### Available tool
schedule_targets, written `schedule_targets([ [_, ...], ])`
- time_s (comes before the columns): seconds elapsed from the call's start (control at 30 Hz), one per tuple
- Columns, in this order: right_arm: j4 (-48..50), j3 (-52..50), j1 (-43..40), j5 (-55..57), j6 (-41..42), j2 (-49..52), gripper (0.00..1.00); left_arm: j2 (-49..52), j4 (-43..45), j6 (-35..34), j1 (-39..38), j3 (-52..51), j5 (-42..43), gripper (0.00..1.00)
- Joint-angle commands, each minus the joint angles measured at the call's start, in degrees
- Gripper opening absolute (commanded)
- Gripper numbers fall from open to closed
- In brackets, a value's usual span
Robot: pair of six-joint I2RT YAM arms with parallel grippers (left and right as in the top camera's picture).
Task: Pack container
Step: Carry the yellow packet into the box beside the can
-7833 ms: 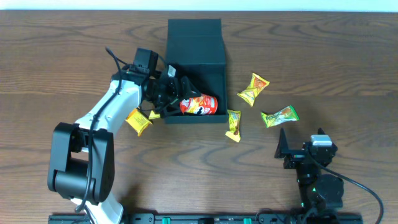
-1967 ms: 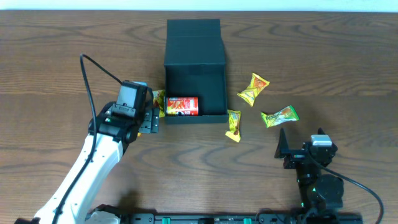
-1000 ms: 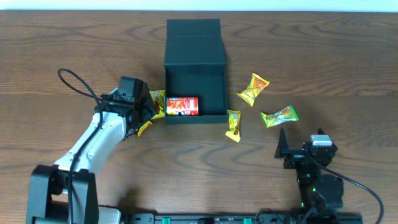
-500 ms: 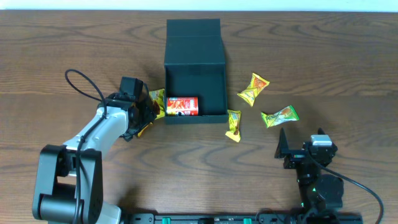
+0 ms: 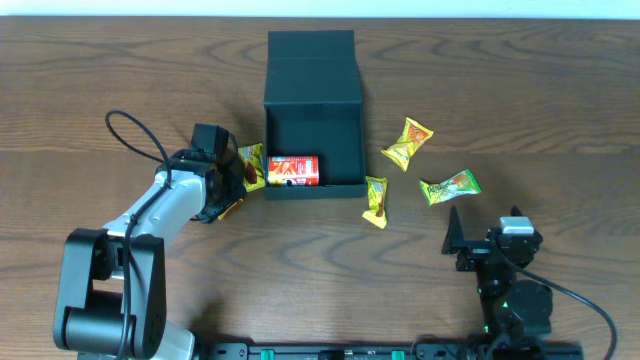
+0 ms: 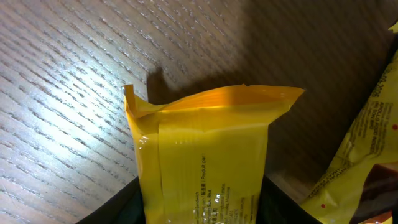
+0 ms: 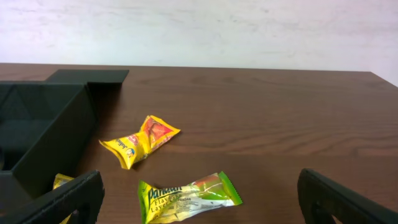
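The container (image 5: 362, 140) is a dark square box with its flap lid (image 5: 312, 62) laid open behind it. A red crisp can (image 5: 293, 171) lies inside at the front. Just left of the box, my left gripper (image 5: 228, 195) is low over the table. In the left wrist view my left gripper (image 6: 202, 199) is closing on a yellow snack packet (image 6: 208, 143), a black finger at each side. A second yellow packet (image 5: 250, 165) leans on the box's left wall. My right gripper (image 7: 199, 186) stands wide open near the front edge, holding nothing.
Three loose packets lie right of the box: a yellow one (image 5: 406, 142), a green pandan one (image 5: 449, 186), and a yellow one (image 5: 375, 200) at the box's front corner. The left arm's cable (image 5: 130, 135) loops over the table to the left.
The left jaws have narrowed onto the yellow packet beside the box, and the left arm shifted a lot. The right arm has not moved.
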Motion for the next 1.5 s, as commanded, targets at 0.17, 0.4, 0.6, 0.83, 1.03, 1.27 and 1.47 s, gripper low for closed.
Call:
schedule_targets([
  [0.17,-0.02,-0.20,-0.35,0.59,-0.85,-0.31,0.99,0.28,-6.23,7.26,0.26,6.43,-1.75,0.40],
  [0.4,-0.02,-0.20,-0.35,0.59,-0.85,-0.31,0.99,-1.46,-17.64,12.48,-0.50,22.23,-1.68,0.29],
  [0.6,-0.02,-0.20,-0.35,0.59,-0.85,-0.31,0.99,-2.67,-21.20,14.29,-7.78,33.57,-1.51,0.29],
  [0.83,-0.02,-0.20,-0.35,0.59,-0.85,-0.31,0.99,-0.94,-14.93,9.62,-22.03,34.38,-1.75,0.30],
  [1.03,-0.02,-0.20,-0.35,0.59,-0.85,-0.31,0.99,6.16,-12.37,7.43,-27.78,34.38,-1.09,0.30],
  [1.27,-0.02,-0.20,-0.35,0.59,-0.85,-0.31,0.99,11.30,-11.02,7.43,-30.47,34.38,-1.07,0.30],
  [1.47,-0.02,-0.20,-0.35,0.59,-0.85,-0.31,0.99,13.16,-10.99,7.45,-30.60,34.38,-1.09,0.31],
])
